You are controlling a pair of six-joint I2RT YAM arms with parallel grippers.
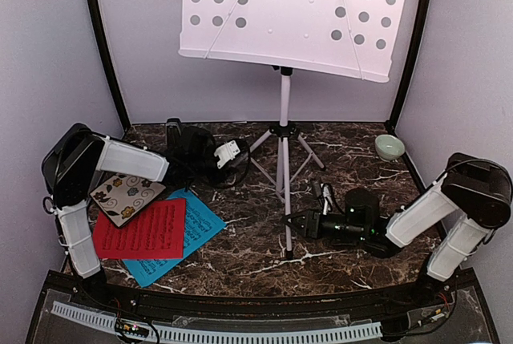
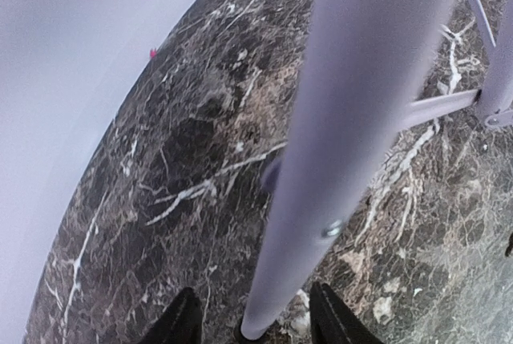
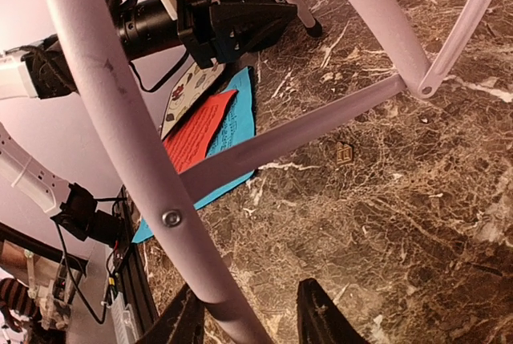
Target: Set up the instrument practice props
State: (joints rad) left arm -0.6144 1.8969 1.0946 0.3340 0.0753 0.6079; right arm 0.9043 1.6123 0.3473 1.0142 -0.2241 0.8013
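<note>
**Figure. Both tools straddling tripod legs of the upright music stand**

The white perforated music stand [image 1: 288, 23] stands upright at the middle of the bench [image 1: 353, 256], its feet apparently all down on the marble.

The left tool [image 2: 256, 321] sits at the foot of the stand's left leg [image 2: 353, 95]. The leg's long axis slopes down between the two fingers [image 2: 183, 324]. A gap shows on either side, so the jaws stand apart and clasp nothing.

The right tool [image 3: 248, 316] straddles the front leg [image 3: 120, 111] in the same way. One finger lies against or just beside the tube and the other is apart from it, so there is no firm grip here either.

The red sheet [image 1: 143, 229] lies on the blue sheet [image 1: 196, 228], flat on the bench to the left of the stand. Both are just beside the floral tile [image 1: 124, 197] and close to the left arm's base. The pale green bowl [image 1: 390, 147] sits far right, well apart from both tools. The metronome cannot be picked out with certainty.

As a judgement, the stand looks placed and the sheets are the next step. They lie in front of and to the left of the left tool, and the left arm is much the nearer. Each tool must first back off along its leg's line, because a sideways sweep could catch the tube and tip the stand.
</note>
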